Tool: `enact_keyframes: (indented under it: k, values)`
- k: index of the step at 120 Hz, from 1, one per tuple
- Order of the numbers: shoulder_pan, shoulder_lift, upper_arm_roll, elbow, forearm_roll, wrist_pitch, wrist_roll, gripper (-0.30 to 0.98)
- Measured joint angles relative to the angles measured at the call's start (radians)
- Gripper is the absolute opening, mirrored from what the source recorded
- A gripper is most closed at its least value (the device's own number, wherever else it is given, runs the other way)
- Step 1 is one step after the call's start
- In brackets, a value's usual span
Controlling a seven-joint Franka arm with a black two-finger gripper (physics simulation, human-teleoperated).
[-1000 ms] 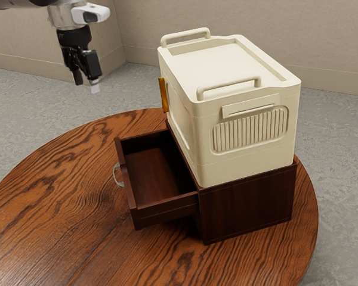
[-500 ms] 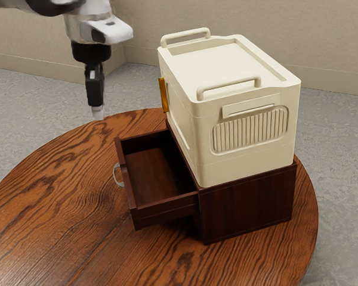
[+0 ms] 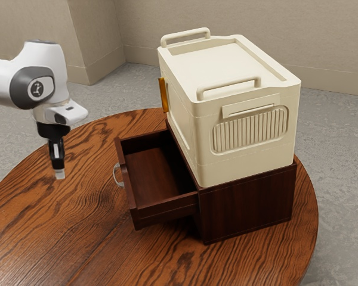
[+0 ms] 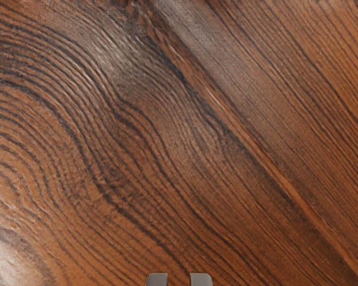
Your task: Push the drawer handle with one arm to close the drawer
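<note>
The gripper (image 3: 60,174) hangs outside the handle (image 3: 116,176), fingers (image 4: 157,279) parted around nothing — placed, it seems, to push inward. Beyond the handle, the drawer (image 3: 167,211) juts open from its cabinet (image 3: 247,205); the box (image 3: 250,158) sits on top — its weight may steady it.

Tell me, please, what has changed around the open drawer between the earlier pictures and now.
The tool first swung toward the exterior view's right, then back to its left, and ended up lower, over the table on the handle's side of the drawer. It has taken hold of nothing. The drawer is still open, and the cream box stayed put.
</note>
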Motion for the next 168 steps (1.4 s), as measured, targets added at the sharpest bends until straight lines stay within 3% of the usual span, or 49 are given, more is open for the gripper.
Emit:
enact_keyframes:
  k: [24, 47, 89, 168]
  values:
    - [-0.006, 0.123, 0.007, 0.038, 0.006, 0.172, 0.046, -0.09]
    - [-0.022, 0.134, -0.003, 0.035, -0.014, 0.242, 0.079, -0.1]
    - [-0.054, 0.142, -0.046, 0.009, -0.075, 0.271, 0.117, -0.1]
    - [-0.072, 0.254, -0.058, 0.117, -0.137, 0.286, 0.134, -0.1]
